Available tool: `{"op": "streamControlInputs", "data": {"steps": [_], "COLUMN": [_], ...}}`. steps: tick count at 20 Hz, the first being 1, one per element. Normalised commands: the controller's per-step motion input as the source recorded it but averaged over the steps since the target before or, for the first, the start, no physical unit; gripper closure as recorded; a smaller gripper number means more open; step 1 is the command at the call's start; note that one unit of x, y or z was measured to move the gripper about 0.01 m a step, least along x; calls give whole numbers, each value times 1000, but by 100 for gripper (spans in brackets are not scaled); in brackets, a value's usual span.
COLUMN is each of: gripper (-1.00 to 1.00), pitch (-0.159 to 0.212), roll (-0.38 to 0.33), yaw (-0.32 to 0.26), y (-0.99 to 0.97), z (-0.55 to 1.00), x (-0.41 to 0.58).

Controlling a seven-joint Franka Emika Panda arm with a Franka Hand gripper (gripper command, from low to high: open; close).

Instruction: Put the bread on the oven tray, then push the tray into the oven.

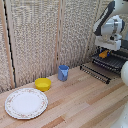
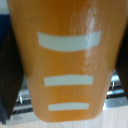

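much is hard to see here. in the wrist view the bread [image 2: 67, 60] fills almost the whole picture, an orange slab with three pale stripes across it, its top end cut off by the frame. dark fingers [image 2: 9, 75] stand on both sides of it, touching its long edges, so the jaws are closed on the bread and open only as wide as the slab. behind it only a small piece of the oven pan [image 2: 116, 95] shows, with thin metal bars, and a strip of pale wood.

in the exterior view the clamp [image 1: 103, 52] hangs under the white block of the arm at the exterior view's right, and the bread [image 1: 103, 54] is only a small orange spot there, just above the oven pan [image 1: 112, 61]. whether it touches the bars i cannot tell. the oven itself is mostly hidden behind the arm and cut off by the edge. a lower black slatted flap [image 1: 95, 73] lies in front of the pan.

the counter [image 1: 80, 102] is light wood planks. on it stand a blue cup [image 1: 63, 73], a yellow bowl [image 1: 43, 84] and a patterned white plate [image 1: 26, 103], well apart from the pan. behind is a wall of woven beige screens [image 1: 40, 35].
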Motion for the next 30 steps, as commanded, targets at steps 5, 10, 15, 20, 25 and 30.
{"op": "streamControlInputs", "data": {"steps": [5, 10, 15, 20, 25, 30], "gripper": [-100, -100, -100, -100, -100, -100], "pitch": [0, -9, -5, 56, 112, 129], "roll": [42, -69, -149, -62, -183, -213], "yaw": [-1, -6, -40, 5, 140, 189], "y": [-213, 182, 243, 349, 261, 110], "z": [0, 0, 737, 970, 583, 415], "x": [21, -4, -47, -242, -434, -380]}}
